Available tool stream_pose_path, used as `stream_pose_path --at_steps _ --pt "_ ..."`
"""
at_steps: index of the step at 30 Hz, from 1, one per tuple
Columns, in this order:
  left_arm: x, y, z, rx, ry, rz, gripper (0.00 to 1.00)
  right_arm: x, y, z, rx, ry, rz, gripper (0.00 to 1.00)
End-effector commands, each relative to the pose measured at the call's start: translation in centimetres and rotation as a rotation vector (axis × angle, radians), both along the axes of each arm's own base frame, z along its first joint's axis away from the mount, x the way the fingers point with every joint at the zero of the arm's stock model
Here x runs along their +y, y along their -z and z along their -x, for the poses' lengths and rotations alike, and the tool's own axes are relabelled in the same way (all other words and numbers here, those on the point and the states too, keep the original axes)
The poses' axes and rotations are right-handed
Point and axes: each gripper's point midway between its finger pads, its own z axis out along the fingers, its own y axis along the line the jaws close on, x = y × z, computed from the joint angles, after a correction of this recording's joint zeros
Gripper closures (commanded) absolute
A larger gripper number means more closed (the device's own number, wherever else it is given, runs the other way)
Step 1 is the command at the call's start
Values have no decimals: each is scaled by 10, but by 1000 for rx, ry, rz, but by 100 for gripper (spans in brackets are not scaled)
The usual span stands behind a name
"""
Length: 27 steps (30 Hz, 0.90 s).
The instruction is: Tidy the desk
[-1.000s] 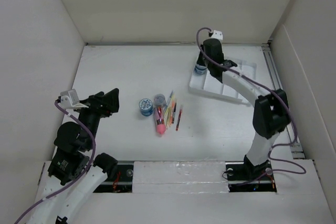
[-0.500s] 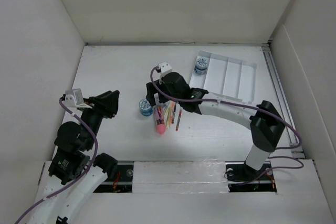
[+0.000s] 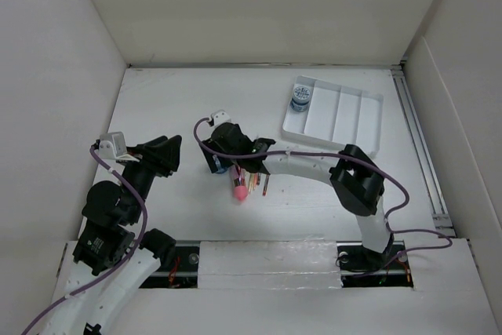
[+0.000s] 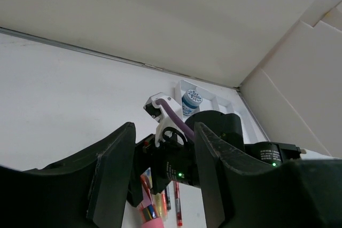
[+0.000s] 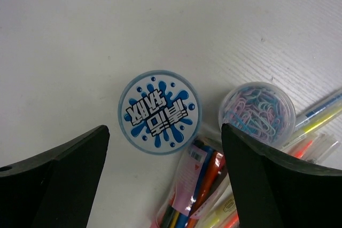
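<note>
The white desk (image 3: 172, 100) holds a pile at its middle. My right gripper (image 3: 222, 158) hangs open and empty right above it. In the right wrist view the gripper (image 5: 164, 145) straddles a round jar with a blue splash lid (image 5: 159, 111) and a clear pack of pens (image 5: 199, 185). A tub of paper clips (image 5: 257, 111) stands next to them, by the right finger (image 5: 278, 185). A pink-capped tube (image 3: 239, 190) and loose pens (image 3: 265, 182) lie beside them. My left gripper (image 3: 171, 154) is open and empty, left of the pile.
A white four-compartment tray (image 3: 349, 115) stands at the back right with a second blue-lidded jar (image 3: 300, 96) in its left compartment; both show in the left wrist view, the tray (image 4: 214, 95) and the jar (image 4: 191, 101). White walls enclose the desk. Highlighters (image 5: 315, 121) lie at right.
My right arm has swung from the tray to the pile at the middle, leaving a blue-lidded jar in the tray. The left arm has barely moved.
</note>
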Motion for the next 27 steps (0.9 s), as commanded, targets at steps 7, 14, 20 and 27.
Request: stream_pose_path --at_steps 7,14,20,27 --pt "-4 -11 -2 -42 13 9 56 18 0 -14 -31 32 -6 11" --pt "-4 -10 -3 -40 17 10 56 32 5 -15 -43 29 9 22" --pt "-5 -9 -4 -37 17 6 56 41 -37 -10 -123 47 -88 49" --pt "-6 -9 -4 -37 21 7 56 19 -124 -9 -193 55 -301 52"
